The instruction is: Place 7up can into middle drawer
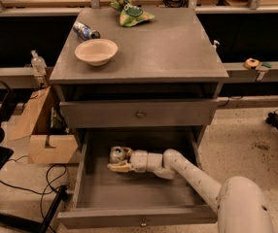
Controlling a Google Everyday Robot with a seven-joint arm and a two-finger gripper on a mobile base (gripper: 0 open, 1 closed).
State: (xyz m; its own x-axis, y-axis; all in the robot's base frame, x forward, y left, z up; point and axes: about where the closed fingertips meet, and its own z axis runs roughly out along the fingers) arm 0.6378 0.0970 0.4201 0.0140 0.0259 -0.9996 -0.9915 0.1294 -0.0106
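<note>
The 7up can (116,154) stands upright inside the pulled-out middle drawer (134,216), toward its back left, showing its silver top and pale side. My gripper (115,160) reaches into the drawer from the right, low over the drawer floor. Its fingers (120,167) are open around the can, one in front and one behind. The arm (187,171) runs from the lower right across the drawer's right half. The drawer's round knob (143,222) shows on its front panel.
Above the open drawer is a closed drawer (139,113) with a knob. On the cabinet top (178,52) are a pale bowl (96,51), a small blue-labelled bottle (84,31) and a green snack bag (129,11). A cardboard box (42,130) and cables lie on the floor at the left.
</note>
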